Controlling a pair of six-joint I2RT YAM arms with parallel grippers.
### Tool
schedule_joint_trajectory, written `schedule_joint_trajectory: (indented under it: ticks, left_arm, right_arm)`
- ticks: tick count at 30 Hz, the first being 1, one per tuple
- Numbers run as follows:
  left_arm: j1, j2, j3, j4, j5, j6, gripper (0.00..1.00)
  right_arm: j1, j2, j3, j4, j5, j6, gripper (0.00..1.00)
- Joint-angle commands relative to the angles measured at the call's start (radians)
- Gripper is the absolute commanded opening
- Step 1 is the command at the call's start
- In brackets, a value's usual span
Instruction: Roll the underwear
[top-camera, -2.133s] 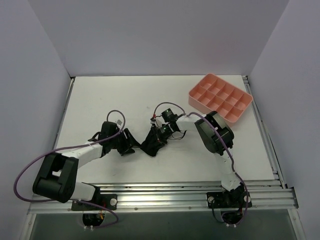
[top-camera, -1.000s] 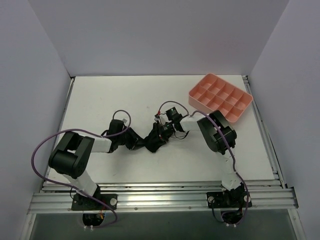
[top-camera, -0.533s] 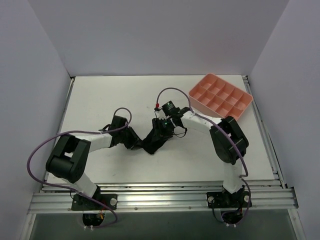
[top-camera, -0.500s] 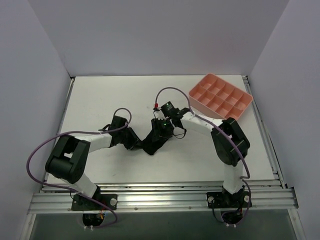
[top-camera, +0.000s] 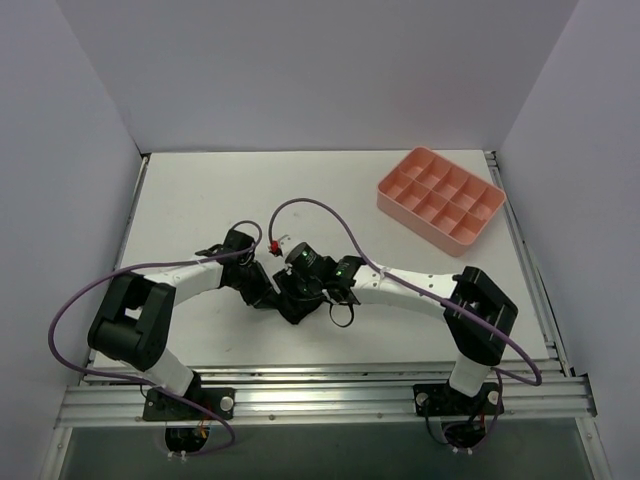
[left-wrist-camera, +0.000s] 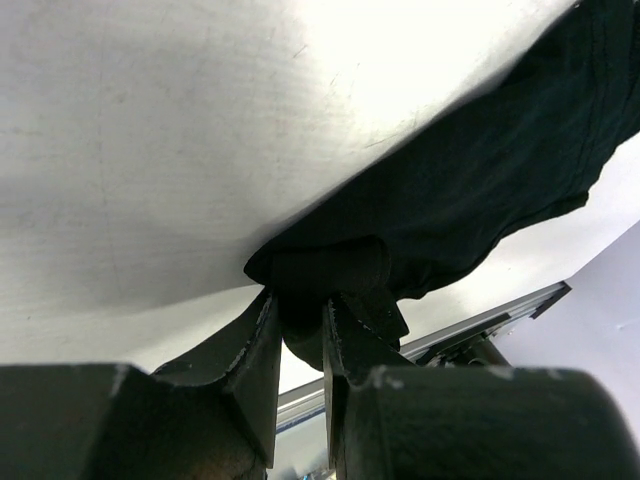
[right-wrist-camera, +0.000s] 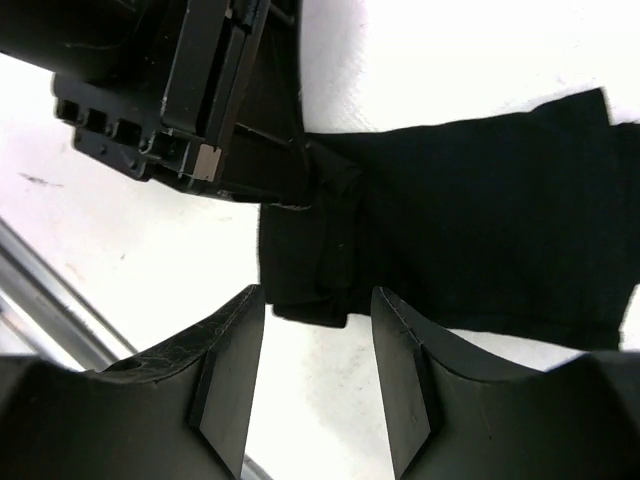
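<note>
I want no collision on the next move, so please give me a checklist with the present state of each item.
1. Left fingers grip the underwear: ok, shut on a bunched edge.
2. Right fingers open: ok, apart over the folded end.
3. Clearance between left and right fingers: cannot tell, they look very close.
4. Underwear rolled: not ok, most lies flat.
5. Pink tray out of the way: ok, at the far right corner.

We're seeing the underwear (right-wrist-camera: 480, 230) as soft matte black cloth. The table (top-camera: 200, 200) is smooth white with light scuffs, the tray (top-camera: 415, 220) slightly shiny pink plastic, the rail (top-camera: 330, 395) brushed metal. The fingers (right-wrist-camera: 225, 370) of the right gripper (right-wrist-camera: 318, 292) are scuffed black plastic.
</note>
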Motion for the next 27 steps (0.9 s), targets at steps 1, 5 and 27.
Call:
schedule_joint_trajectory:
  ticks: [1, 5, 27]
  left_arm:
    - [0.002, 0.016, 0.02, -0.135, -0.049, 0.042, 0.02]
    - [0.003, 0.019, 0.037, -0.155, -0.055, 0.045, 0.02]
    - [0.005, 0.012, 0.037, -0.191, -0.063, -0.013, 0.02]
  right_arm:
    - [0.039, -0.033, -0.015, 0.053, 0.122, -0.047, 0.43]
    - [0.074, 0.007, -0.009, 0.077, 0.12, -0.067, 0.43]
    - [0.203, 0.162, -0.014, 0.117, 0.356, -0.093, 0.44]
